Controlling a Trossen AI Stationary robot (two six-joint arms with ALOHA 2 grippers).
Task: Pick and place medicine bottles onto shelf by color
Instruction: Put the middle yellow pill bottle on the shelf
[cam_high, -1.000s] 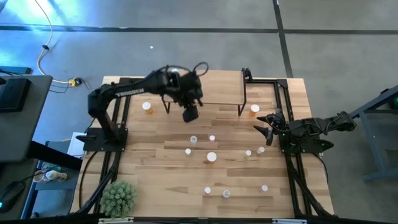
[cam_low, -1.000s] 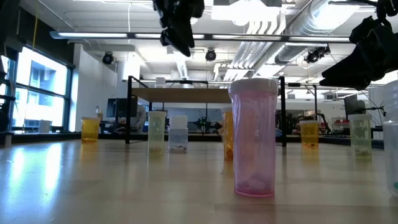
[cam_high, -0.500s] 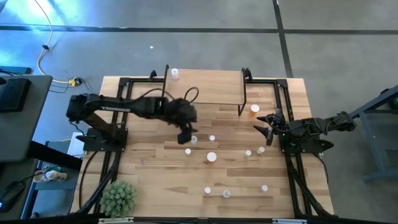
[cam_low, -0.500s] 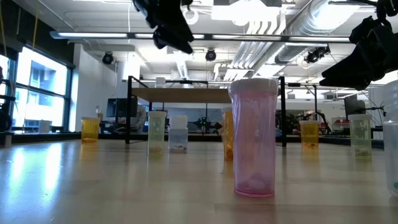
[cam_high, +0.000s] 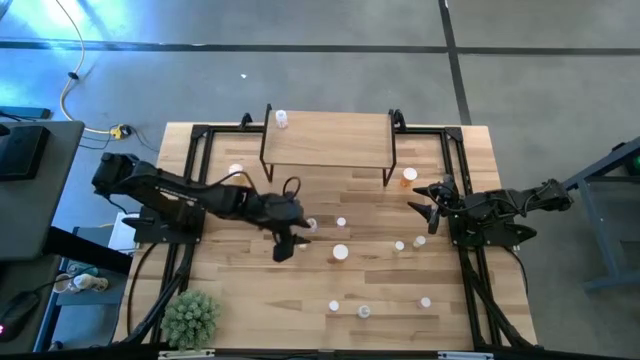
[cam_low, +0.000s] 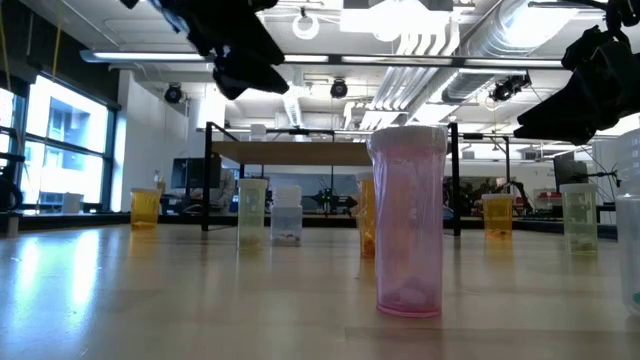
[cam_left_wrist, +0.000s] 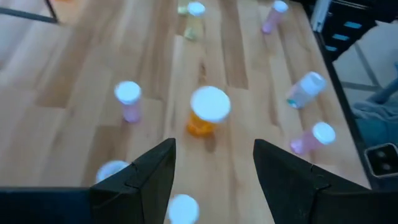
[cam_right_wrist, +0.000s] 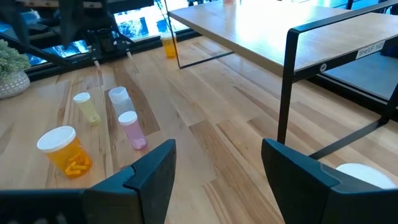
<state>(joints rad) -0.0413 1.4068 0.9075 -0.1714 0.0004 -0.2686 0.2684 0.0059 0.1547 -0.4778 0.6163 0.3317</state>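
Left hand (cam_high: 284, 246) lower; perhaps twelve bottles (cam_high: 341, 253)

white-capped orange bottle (cam_left_wrist: 206, 115), pink bottle (cam_left_wrist: 129, 102), pale wood shelf (cam_high: 327, 141) on black legs.

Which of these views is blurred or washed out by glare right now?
Left wrist view: soft with blur, though the big orange bottle beyond the open left tool still reads. Right wrist view: glare whitens the shelf top. Low view: the near pink bottle fills the middle, bright windows behind leave the arms as silhouettes. High view: even light, bottles only small dots.
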